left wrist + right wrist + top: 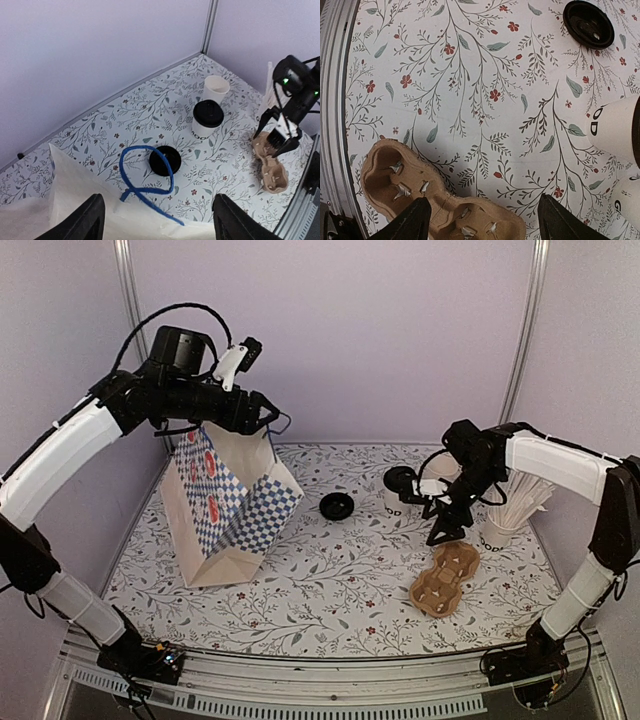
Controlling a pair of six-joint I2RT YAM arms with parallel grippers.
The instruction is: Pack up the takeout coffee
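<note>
The coffee [398, 492] stands upright at the right rear of the worktop [330, 590], just beside a lidless cup [216, 87] and well apart from the bag [225, 505] on the left. The left pincer [157, 207] hangs spread above the bag's blue handle [145, 175], pinching nothing. The right pincer [447, 530] is spread too, over the carrier [447, 578].

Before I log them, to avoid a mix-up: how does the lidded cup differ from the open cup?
The lidded cup wears a black lid; the open cup has none. The lidded cup stands nearer the loose lid, the open cup behind it. Both are white and upright.
</note>
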